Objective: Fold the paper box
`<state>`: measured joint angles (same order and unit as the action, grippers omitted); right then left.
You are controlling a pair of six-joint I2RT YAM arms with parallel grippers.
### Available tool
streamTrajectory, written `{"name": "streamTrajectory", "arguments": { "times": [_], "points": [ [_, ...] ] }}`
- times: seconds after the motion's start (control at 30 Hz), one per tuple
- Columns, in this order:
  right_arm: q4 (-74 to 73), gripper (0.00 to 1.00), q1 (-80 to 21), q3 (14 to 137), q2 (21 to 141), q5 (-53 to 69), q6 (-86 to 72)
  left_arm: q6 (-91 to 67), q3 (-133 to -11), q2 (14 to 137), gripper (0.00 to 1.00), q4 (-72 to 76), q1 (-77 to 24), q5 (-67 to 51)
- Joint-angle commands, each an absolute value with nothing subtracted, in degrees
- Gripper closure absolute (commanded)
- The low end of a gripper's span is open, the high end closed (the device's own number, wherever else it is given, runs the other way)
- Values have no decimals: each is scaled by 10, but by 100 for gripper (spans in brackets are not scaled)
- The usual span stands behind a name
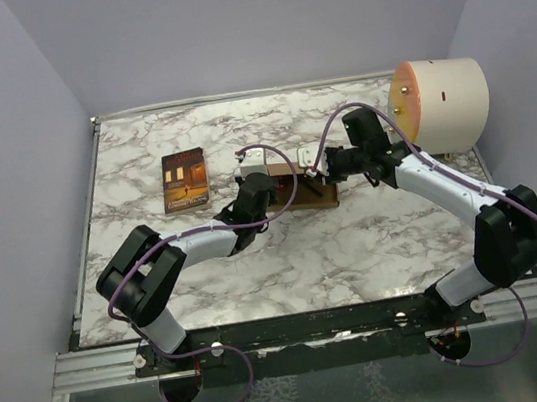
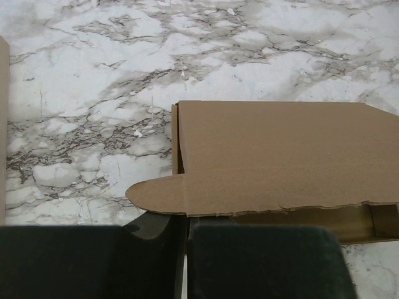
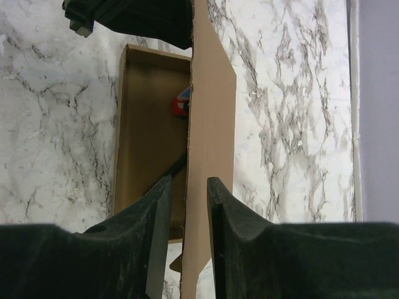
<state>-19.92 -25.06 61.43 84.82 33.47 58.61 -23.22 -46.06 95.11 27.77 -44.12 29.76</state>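
**Right Fingers Astride a Raised Flap**

The right gripper stood with its jaws slightly apart, one on each side of an upright flap of the paper box, not clamped. The left gripper was clenched on the edge of the flat lid panel. On the marble table, the box sat mid-table. A cream cylinder sat far right, and a dark book lay left of the box, apart from it.

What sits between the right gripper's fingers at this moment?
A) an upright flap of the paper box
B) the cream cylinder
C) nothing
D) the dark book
A: in the right wrist view a brown flap of the paper box stands between the fingers of the right gripper.
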Motion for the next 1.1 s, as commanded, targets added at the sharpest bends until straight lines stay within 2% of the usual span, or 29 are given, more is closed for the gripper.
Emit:
{"name": "streamTrajectory", "arguments": {
  "times": [0.0, 0.47, 0.67, 0.9, 1.07],
  "points": [
    [-174, 73, -250, 607, 861, 314, 600, -237, -468, 951, 100, 286, -447, 278],
    [-140, 96, -252, 568, 840, 304, 621, -239, -464, 937, 99, 281, -447, 277],
    [-120, 99, -252, 555, 832, 304, 616, -242, -457, 916, 81, 271, -447, 270],
    [-107, 99, -252, 546, 829, 298, 608, -250, -419, 863, 68, 251, -447, 249],
    [-103, 99, -252, 537, 828, 301, 605, -262, -367, 787, 63, 227, -447, 217]
  ]
}}
